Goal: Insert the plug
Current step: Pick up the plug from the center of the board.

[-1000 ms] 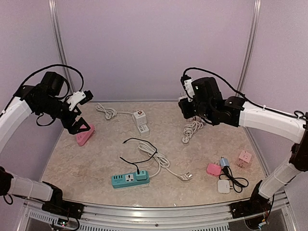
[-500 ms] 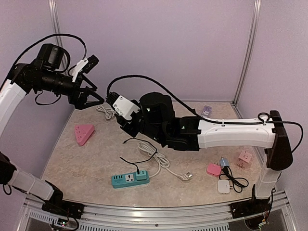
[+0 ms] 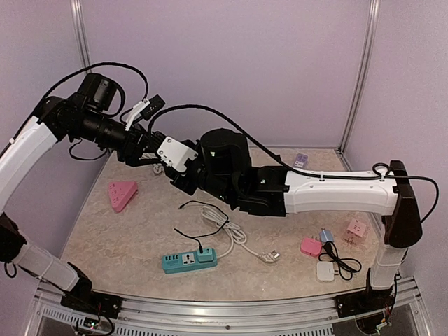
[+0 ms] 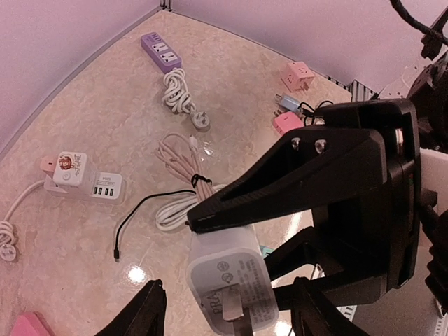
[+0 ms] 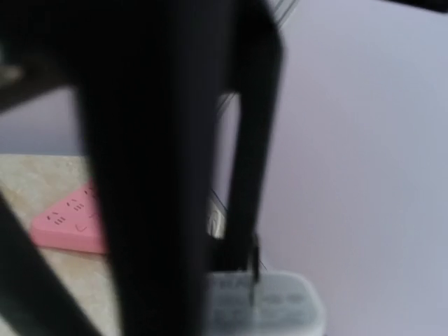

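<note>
The plug (image 3: 176,152) is a white charger block held in mid-air above the table's back left, with my right gripper (image 3: 180,159) shut on it. In the left wrist view the plug (image 4: 231,280) points its metal prongs at the camera, and a black right finger (image 4: 294,178) lies across its top. My left gripper (image 3: 145,149) has come up to it from the left. Its jaws (image 4: 227,309) stand open on either side of the plug, with a gap showing on both sides. The right wrist view is blurred, showing the plug (image 5: 262,304) and dark fingers.
On the table lie a teal power strip (image 3: 189,260), a pink triangular socket (image 3: 122,194), a white cable (image 3: 238,238), a purple strip (image 3: 300,160), and pink and white adapters (image 3: 325,271) at the front right. A white power strip (image 4: 84,182) lies under the arms.
The right arm swung across from the back right to the left, carrying the plug. The left arm rose off the pink socket, moved right to meet it, and its jaws narrowed.
</note>
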{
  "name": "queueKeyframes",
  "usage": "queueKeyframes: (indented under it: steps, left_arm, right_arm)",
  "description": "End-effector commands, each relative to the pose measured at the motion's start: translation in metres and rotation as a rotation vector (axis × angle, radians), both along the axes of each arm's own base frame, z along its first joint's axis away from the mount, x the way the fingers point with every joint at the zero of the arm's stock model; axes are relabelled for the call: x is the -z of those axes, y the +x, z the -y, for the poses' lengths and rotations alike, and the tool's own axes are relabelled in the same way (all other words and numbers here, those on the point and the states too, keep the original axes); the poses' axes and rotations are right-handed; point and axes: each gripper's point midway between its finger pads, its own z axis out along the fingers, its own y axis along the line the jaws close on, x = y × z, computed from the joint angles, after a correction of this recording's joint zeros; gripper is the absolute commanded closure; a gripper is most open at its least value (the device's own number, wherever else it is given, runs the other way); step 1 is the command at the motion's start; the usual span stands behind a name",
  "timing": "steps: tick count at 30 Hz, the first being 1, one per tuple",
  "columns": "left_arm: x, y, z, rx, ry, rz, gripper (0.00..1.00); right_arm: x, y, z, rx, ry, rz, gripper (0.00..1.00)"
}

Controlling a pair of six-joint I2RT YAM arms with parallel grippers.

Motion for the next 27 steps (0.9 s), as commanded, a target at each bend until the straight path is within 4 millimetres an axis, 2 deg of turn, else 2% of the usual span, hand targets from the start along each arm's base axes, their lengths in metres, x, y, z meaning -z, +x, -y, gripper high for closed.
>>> queueKeyframes:
  steps: [1,4,6,10,13,14,15,16,17,18,21,23,24,27]
  left_arm:
    - [0.003,0.000,0.009,0.024,-0.020,-0.021,0.40]
    - [0.000,0.001,0.008,0.017,-0.024,-0.011,0.42]
    - [0.003,0.003,0.007,0.008,-0.016,-0.015,0.55]
    - [0.010,0.004,0.006,0.005,-0.004,-0.029,0.98]
    - [0.008,0.002,0.005,0.010,-0.004,-0.022,1.00]
    - [0.007,0.002,0.003,0.010,-0.002,-0.015,1.00]
    - [0.005,0.001,0.002,0.010,0.000,-0.008,1.00]
    - [0.000,0.000,-0.001,0.009,0.000,0.006,1.00]
    - [-0.005,0.000,-0.004,0.008,0.001,0.021,1.00]
    - [-0.009,0.001,-0.007,0.003,0.001,0.033,1.00]
    - [-0.025,-0.001,-0.017,0.003,-0.013,0.081,1.00]
    - [-0.036,-0.005,-0.023,0.011,-0.030,0.111,1.00]
    - [-0.042,-0.005,-0.025,0.011,-0.037,0.126,1.00]
    - [-0.061,-0.007,-0.030,-0.001,-0.056,0.176,1.00]
  right_arm:
    - [-0.012,-0.011,-0.011,-0.049,0.010,0.033,1.00]
    - [-0.010,-0.013,-0.012,-0.055,-0.002,0.036,1.00]
    - [-0.014,-0.015,-0.012,-0.060,0.009,0.038,1.00]
    - [-0.016,-0.019,-0.013,-0.071,0.008,0.045,1.00]
    - [-0.017,-0.017,-0.010,-0.055,0.013,0.037,0.98]
    - [-0.019,-0.017,-0.007,-0.047,0.026,0.026,0.78]
    - [-0.021,-0.017,-0.003,-0.040,0.042,0.013,0.53]
    - [-0.027,-0.017,0.003,-0.032,0.072,-0.002,0.32]
    - [-0.031,-0.017,0.008,-0.032,0.104,-0.023,0.18]
    - [-0.037,-0.019,0.015,-0.047,0.137,-0.052,0.10]
    - [-0.055,-0.028,0.040,-0.145,0.254,-0.175,0.02]
    - [-0.071,-0.034,0.060,-0.231,0.354,-0.258,0.01]
    - [-0.087,-0.038,0.075,-0.283,0.420,-0.286,0.00]
    - [-0.101,-0.036,0.107,-0.373,0.588,-0.404,0.00]
